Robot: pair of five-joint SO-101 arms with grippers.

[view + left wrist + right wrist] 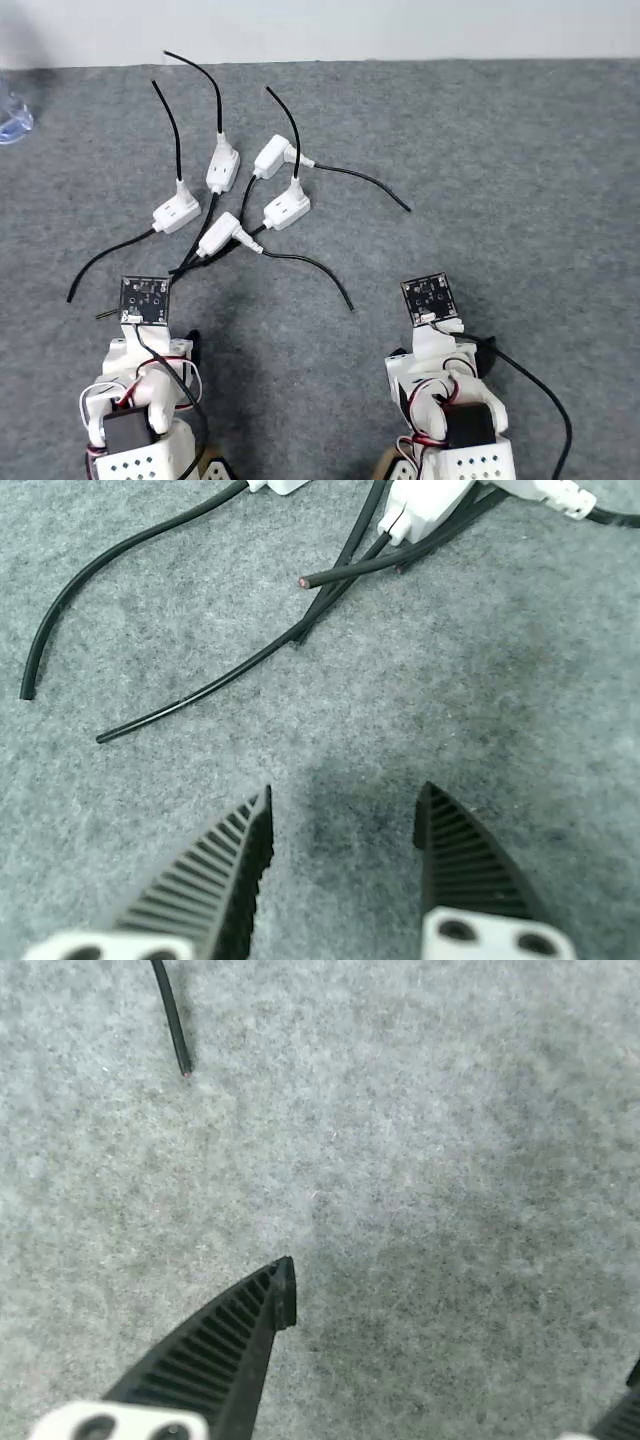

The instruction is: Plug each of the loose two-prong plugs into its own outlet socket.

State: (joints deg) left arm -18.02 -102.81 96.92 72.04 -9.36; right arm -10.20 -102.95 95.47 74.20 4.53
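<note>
1. Looking down on a flat grey fuzzy mat point(500, 150) covering the table.
2. Finding five small white plastic plug and socket pieces point(222, 165) with thin black cords point(175, 120), bunched near each other toward 11 o'clock on the mat.
3. Not managing to tell plug from socket among them.
4. Holding the left claw point(346, 790) spread open, pinching nothing, hovering over bare mat down at 7 o'clock, with the white pieces near it toward 12 o'clock.
5. Holding the right claw point(460, 1315) spread wide too, pinching nothing, over bare mat at 5 o'clock, well apart from the white pieces.
6. Spotting one loose black cord end point(175, 1020) lying on the mat near the right claw, toward 11 o'clock from it.
</note>
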